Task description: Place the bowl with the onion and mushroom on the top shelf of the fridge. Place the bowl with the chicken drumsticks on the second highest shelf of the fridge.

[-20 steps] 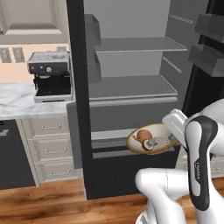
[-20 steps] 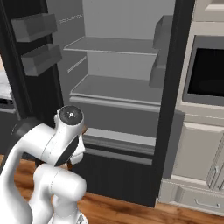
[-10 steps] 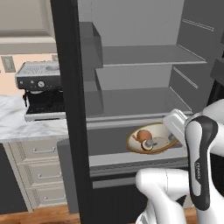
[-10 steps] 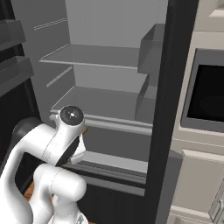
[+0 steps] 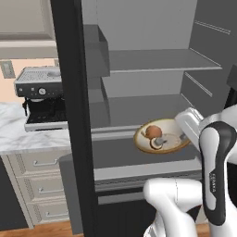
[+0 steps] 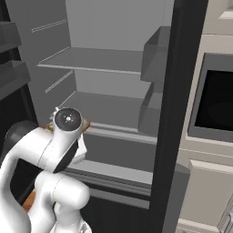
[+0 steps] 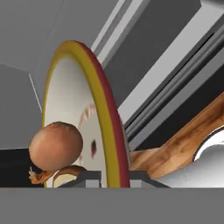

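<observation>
The bowl (image 5: pixel 161 137) with the onion (image 5: pixel 152 131) and mushroom (image 5: pixel 156 144) hangs level in front of the open fridge (image 6: pixel 109 82), its rim pinched between the narrow-set fingertips of the gripper (image 7: pixel 113 176), which grips it from the right side. It sits at about the height of the lower visible shelf (image 5: pixel 139 109); the top shelf (image 5: pixel 152 60) lies well above and further in, so the coming move seems to be up, then forward.
</observation>
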